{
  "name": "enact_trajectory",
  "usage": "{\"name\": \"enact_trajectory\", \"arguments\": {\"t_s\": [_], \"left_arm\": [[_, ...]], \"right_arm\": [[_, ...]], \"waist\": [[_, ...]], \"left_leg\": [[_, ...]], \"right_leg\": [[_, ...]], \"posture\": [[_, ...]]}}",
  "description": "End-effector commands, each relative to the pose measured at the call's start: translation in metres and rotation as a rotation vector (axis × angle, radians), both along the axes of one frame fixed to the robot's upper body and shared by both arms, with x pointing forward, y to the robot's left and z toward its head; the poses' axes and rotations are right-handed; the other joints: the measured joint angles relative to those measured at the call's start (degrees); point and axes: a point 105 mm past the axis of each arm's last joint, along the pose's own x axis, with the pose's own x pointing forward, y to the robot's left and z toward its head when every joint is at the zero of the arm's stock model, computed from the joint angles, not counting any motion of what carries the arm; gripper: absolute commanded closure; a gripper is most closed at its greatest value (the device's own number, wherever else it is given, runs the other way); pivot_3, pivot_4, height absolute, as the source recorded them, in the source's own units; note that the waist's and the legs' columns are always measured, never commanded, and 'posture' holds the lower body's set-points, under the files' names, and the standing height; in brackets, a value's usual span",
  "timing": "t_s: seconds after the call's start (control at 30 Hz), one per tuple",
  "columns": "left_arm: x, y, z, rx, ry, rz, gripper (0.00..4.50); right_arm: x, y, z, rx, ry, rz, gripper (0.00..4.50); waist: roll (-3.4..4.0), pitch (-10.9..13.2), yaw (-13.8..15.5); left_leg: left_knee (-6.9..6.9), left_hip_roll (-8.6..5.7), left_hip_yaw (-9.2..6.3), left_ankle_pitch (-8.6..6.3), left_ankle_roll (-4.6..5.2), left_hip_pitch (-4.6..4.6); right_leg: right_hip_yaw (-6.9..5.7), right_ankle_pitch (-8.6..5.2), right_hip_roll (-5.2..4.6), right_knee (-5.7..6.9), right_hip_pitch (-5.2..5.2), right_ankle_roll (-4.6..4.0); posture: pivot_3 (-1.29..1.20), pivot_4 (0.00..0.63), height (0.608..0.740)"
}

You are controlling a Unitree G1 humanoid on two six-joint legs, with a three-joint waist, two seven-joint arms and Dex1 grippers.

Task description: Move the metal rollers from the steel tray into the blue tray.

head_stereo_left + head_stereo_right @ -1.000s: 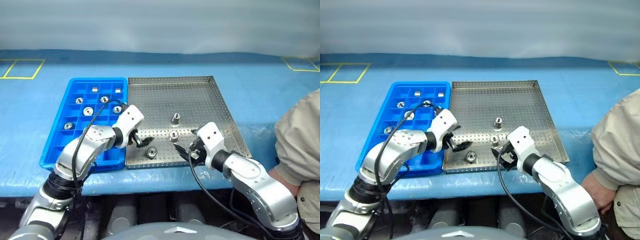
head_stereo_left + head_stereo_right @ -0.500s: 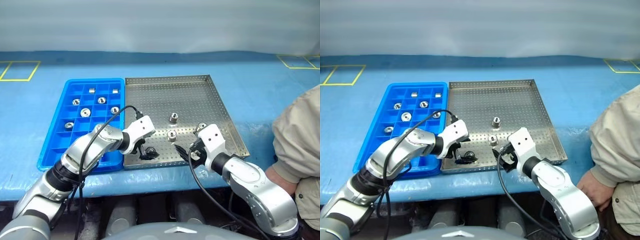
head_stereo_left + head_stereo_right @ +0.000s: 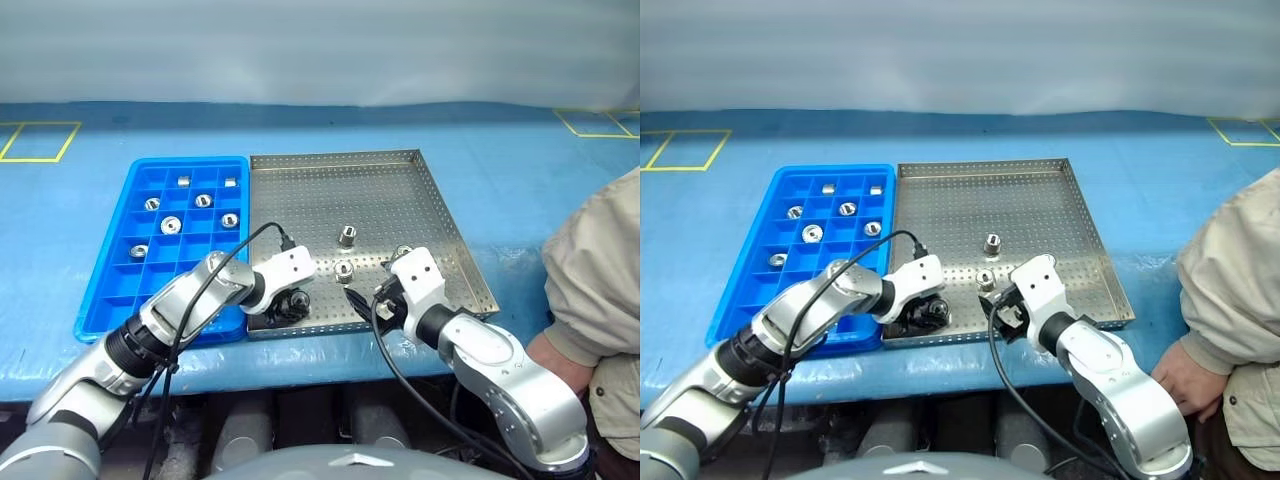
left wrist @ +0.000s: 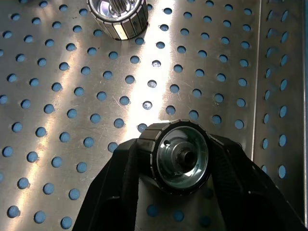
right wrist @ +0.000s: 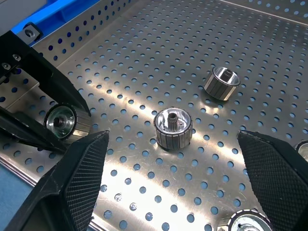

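Left claw now closing on roller, flange visible up close

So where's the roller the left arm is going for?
It sits between the left gripper's black fingers, near the front-left corner of the steel tray, close to the blue tray; that metal roller rests on the perforated floor.

blue tray left of steel tray
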Motion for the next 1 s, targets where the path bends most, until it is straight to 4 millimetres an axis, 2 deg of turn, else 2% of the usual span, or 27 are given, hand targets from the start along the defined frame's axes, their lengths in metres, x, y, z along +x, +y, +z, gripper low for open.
{"name": "enact_trajectory", "arguments": {"t_s": [0.03, 0.1, 0.17, 0.23, 0.3, 0.47, 0.53, 0.7, 0.97, 1.0], "left_arm": [[0.024, 0.008, 0.028, -0.084, -0.135, 0.173, 2.65], [0.033, 0.016, 0.035, -0.128, -0.17, 0.288, 2.65], [0.046, 0.028, 0.053, -0.212, -0.266, 0.468, 2.65], [0.058, 0.052, 0.069, -0.264, -0.404, 0.702, 2.65], [0.062, 0.073, 0.077, -0.262, -0.5, 0.87, 2.65], [0.043, 0.13, 0.082, -0.17, -0.687, 1.225, 2.65], [0.033, 0.141, 0.077, -0.137, -0.694, 1.303, 2.65], [0.01, 0.151, 0.055, -0.087, -0.625, 1.404, 2.65], [0.0, 0.141, 0.026, -0.053, -0.484, 1.401, 2.65], [-0.001, 0.141, 0.024, -0.048, -0.473, 1.403, 2.3]], "right_arm": [[0.002, 0.011, 0.012, 0.014, -0.056, 0.053, 0.0], [0.002, 0.015, 0.013, 0.013, -0.063, 0.081, 0.0], [0.003, 0.024, 0.016, 0.019, -0.072, 0.127, 0.0], [0.005, 0.035, 0.019, 0.029, -0.083, 0.176, 0.0], [0.008, 0.043, 0.021, 0.035, -0.091, 0.21, 0.0], [0.01, 0.069, 0.026, 0.046, -0.111, 0.351, 0.0], [0.01, 0.076, 0.027, 0.051, -0.115, 0.391, 0.0], [0.01, 0.088, 0.028, 0.058, -0.123, 0.458, 0.0], [0.01, 0.091, 0.028, 0.06, -0.126, 0.482, 0.0], [0.01, 0.091, 0.028, 0.06, -0.126, 0.481, 0.0]], "waist": [[0.0, 0.0, 0.0], [-0.01, 0.0, 0.1], [-0.01, 0.0, 0.1], [-0.03, 0.1, 0.1], [-0.07, 0.1, 0.2], [-0.08, 0.1, 0.4], [-0.09, 0.1, 1.2], [-0.12, 0.1, 3.3], [-0.11, 0.1, 4.2], [-0.1, 0.1, 4.2]], "left_leg": [[0.0, 0.0, 0.0, 0.0, 0.0, 0.0], [0.01, 0.0, 0.0, 0.0, 0.0, -0.01], [0.0, 0.0, -0.02, 0.0, 0.0, 0.0], [0.0, 0.01, -0.01, 0.0, 0.0, 0.0], [0.02, -0.01, -0.04, 0.01, 0.0, -0.02], [-0.02, -0.02, -0.04, 0.01, 0.0, 0.03], [-0.02, -0.03, -0.07, 0.01, 0.0, 0.02], [0.0, -0.06, -0.12, 0.0, 0.0, -0.01], [0.05, -0.07, -0.13, 0.04, 0.06, -0.01], [0.04, -0.07, -0.13, 0.04, 0.06, 0.0]], "right_leg": [[0.0, 0.0, 0.0, 0.0, 0.0, 0.0], [0.0, 0.01, 0.0, 0.01, -0.01, 0.03], [-0.01, 0.02, 0.01, 0.0, 0.01, 0.04], [0.03, 0.07, 0.02, -0.01, 0.0, 0.11], [0.01, 0.18, 0.02, -0.01, 0.02, 0.3], [0.01, 0.23, 0.01, -0.02, 0.06, 0.34], [-0.01, 0.24, -0.01, -0.02, 0.06, 0.34], [-0.09, 0.2, -0.07, -0.06, 0.1, 0.25], [-0.14, 0.17, -0.15, -0.11, 0.15, 0.19], [-0.14, 0.16, -0.15, -0.11, 0.15, 0.18]], "posture": [[-0.02, 0.15, 0.74], [-0.02, 0.15, 0.74], [0.0, 0.15, 0.74], [0.02, 0.15, 0.74], [0.04, 0.15, 0.74], [0.11, 0.15, 0.74], [0.13, 0.15, 0.74], [0.17, 0.15, 0.74], [0.17, 0.15, 0.74], [0.17, 0.15, 0.74]]}}
